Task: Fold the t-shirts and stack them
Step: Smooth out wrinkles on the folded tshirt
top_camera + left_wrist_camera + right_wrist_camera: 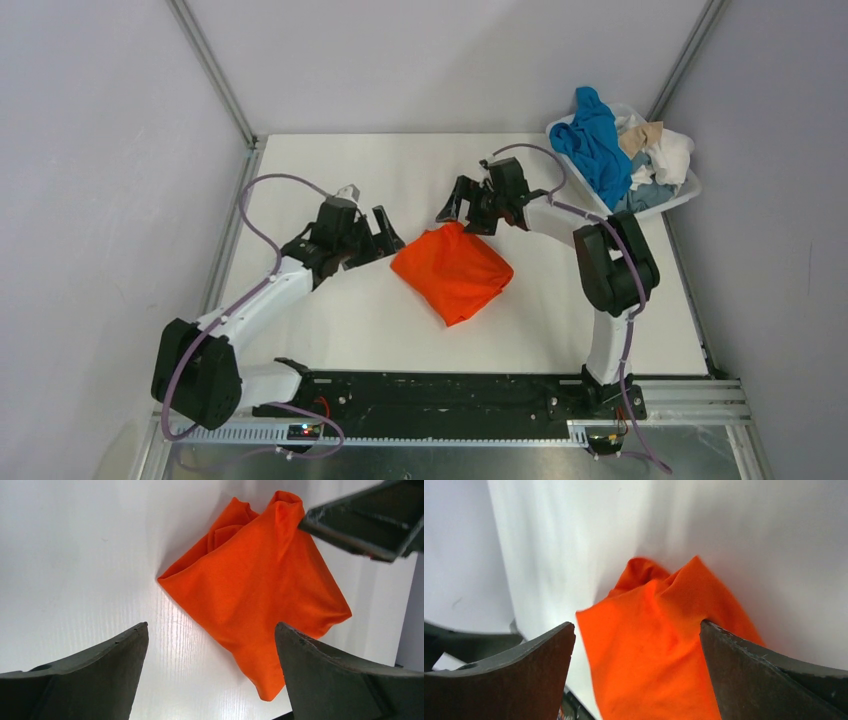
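Two spread end effectors (pixel 388 236) (pixel 462 219) beside folded orange t-shirt (pixel 452 272)

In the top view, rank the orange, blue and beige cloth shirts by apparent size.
1. Bright orange cloth t-shirt, largest.
2. Blue cloth t-shirt, hanging over the white plastic basket.
3. Beige cloth t-shirt, mostly buried.

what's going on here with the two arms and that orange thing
Two robot arms are working on an orange t-shirt that lies folded into a rough, compact bundle in the middle of the white table. The left gripper sits open just beside its left edge, and the right gripper hangs open over its far corner. Neither is closed on the cloth. The other shirts, blue, white and beige, are piled in a white basket at the far right corner.
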Tool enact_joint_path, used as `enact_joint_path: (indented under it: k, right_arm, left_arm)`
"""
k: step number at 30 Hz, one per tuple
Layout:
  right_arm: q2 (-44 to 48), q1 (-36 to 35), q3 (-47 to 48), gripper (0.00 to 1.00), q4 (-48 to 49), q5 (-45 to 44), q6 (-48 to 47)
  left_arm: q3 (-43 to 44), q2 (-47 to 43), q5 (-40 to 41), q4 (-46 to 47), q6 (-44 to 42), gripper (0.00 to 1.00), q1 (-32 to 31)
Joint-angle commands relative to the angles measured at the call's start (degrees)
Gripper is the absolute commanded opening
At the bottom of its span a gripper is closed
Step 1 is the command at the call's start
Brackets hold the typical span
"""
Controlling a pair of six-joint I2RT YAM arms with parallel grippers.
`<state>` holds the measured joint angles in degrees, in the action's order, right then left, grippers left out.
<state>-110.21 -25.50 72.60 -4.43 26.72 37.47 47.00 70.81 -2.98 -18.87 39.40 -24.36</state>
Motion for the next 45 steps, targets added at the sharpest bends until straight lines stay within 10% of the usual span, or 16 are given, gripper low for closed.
enact_joint_path:
  k: [1,11,25,38,45]
  right_arm:
    - [-2.3,2.0,6.7,0.99,-5.3,-7.0,-3.7]
    - [9.9,2.4,2.8,1.00,-13.1,-5.2,-5.8]
    - [18.7,7.6,-28.3,0.99,3.6,11.9,1.9]
    - [5.3,10.4,-20.6,0.99,7.4,8.6,-4.2]
    - [2.4,6.4,-4.3,0.99,-8.1,2.6,-9.1]
  left_arm:
    - [1.5,-1.4,-3.5,3.5,-2.2,1.00,-0.5]
    - [13.7,11.1,-14.8,7.4,-13.0,1.00,-11.4]
    - [0.5,24.4,-15.9,23.8,-13.7,1.00,-26.1]
    - [7.4,33.4,-12.6,33.7,-5.9,1.00,-34.6]
    - [8.8,27.6,-3.1,31.7,-4.3,1.00,-35.3]
